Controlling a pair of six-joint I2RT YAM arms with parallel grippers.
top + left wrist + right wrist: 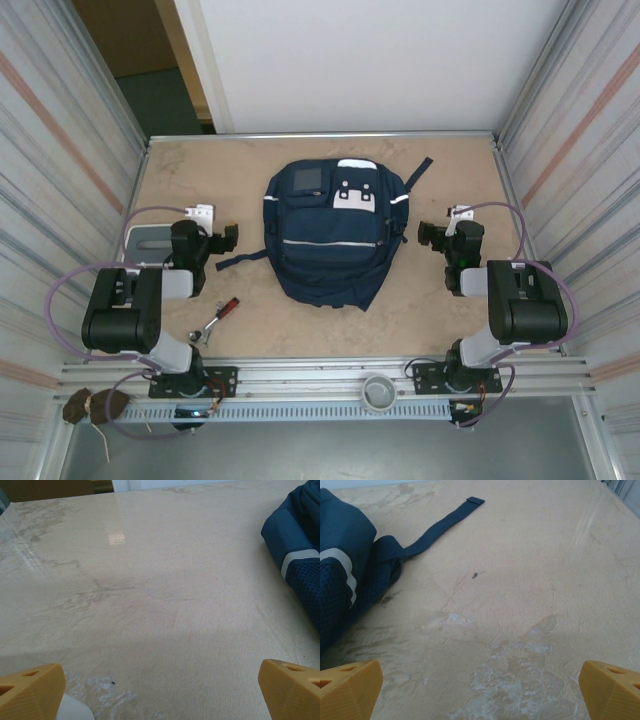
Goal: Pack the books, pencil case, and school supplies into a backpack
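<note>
Navy backpack [332, 235] was found apparently closed, flanked at nine and three o'clock by left gripper [226, 238] and right gripper [430, 235], jaws spread and empty; unzipping was judged next.

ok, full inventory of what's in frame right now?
navy-blue striped fabric backpack: one, navy with white stripes, lying flat mid-table between the arms
red-handled metal tool: one, red and silver, near table edge, by left arm's base
pale grey rectangular block: one, grey, table's left edge, partly under left arm
grey ring-shaped roll: one, grey, on front rail
beige marbled table: one, beige
left claw: one, yellow fingers, open, over bare table
right claw: one, yellow fingers, open, over bare table
</note>
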